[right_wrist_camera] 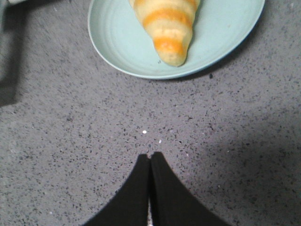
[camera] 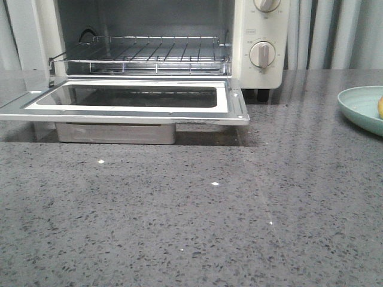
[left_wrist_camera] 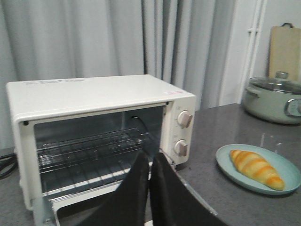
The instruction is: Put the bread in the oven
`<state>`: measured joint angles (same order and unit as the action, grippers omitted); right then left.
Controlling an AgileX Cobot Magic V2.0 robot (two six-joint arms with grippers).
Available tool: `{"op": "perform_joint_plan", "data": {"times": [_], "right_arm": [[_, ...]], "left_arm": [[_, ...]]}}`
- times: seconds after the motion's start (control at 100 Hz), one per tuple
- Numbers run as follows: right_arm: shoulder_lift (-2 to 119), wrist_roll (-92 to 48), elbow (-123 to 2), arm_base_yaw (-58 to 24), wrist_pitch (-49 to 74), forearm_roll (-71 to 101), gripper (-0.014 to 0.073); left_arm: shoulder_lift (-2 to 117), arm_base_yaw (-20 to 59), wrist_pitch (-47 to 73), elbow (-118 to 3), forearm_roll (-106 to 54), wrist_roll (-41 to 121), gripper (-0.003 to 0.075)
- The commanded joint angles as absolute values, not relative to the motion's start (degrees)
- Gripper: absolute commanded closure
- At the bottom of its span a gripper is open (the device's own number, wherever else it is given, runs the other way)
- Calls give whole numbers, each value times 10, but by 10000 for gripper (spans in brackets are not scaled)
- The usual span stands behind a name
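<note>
The cream-white oven (camera: 261,42) stands at the back of the grey counter, its glass door (camera: 128,98) dropped flat and its wire rack (camera: 143,55) bare; it also shows in the left wrist view (left_wrist_camera: 94,94). The golden striped bread (left_wrist_camera: 256,168) lies on a pale teal plate (left_wrist_camera: 230,165) to the right of the oven. In the front view only the plate's edge (camera: 359,107) and a sliver of bread (camera: 380,107) show. My left gripper (left_wrist_camera: 150,157) is shut and empty, in front of the open oven. My right gripper (right_wrist_camera: 150,156) is shut and empty above the counter, short of the bread (right_wrist_camera: 167,26) on its plate (right_wrist_camera: 117,44).
A grey-green lidded pot (left_wrist_camera: 275,99) stands at the counter's back right, with a wooden board (left_wrist_camera: 285,49) leaning behind it. Grey curtains hang behind the oven. A metal crumb tray (camera: 116,133) sits under the open door. Neither arm shows in the front view.
</note>
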<state>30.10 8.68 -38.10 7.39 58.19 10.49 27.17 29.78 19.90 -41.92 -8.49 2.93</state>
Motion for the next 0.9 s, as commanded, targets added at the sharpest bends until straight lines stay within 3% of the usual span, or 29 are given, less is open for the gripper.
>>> {"op": "perform_joint_plan", "data": {"times": [0.0, 0.14, 0.26, 0.33, 0.89], "right_arm": [[344, 61, -420, 76, 551, 109, 615], [409, 42, -477, 76, 544, 109, 419], [464, 33, -531, 76, 542, 109, 160], [496, 33, -561, 76, 549, 109, 83], [785, 32, -709, 76, 563, 85, 74]], "left_arm": [[275, 267, 163, -439, -82, 25, 742], [275, 229, 166, -446, -82, 25, 742], [274, 223, 172, -446, -82, 25, 742], [274, 223, 177, -446, -82, 25, 742], [274, 223, 177, -446, -86, 25, 742]]}}
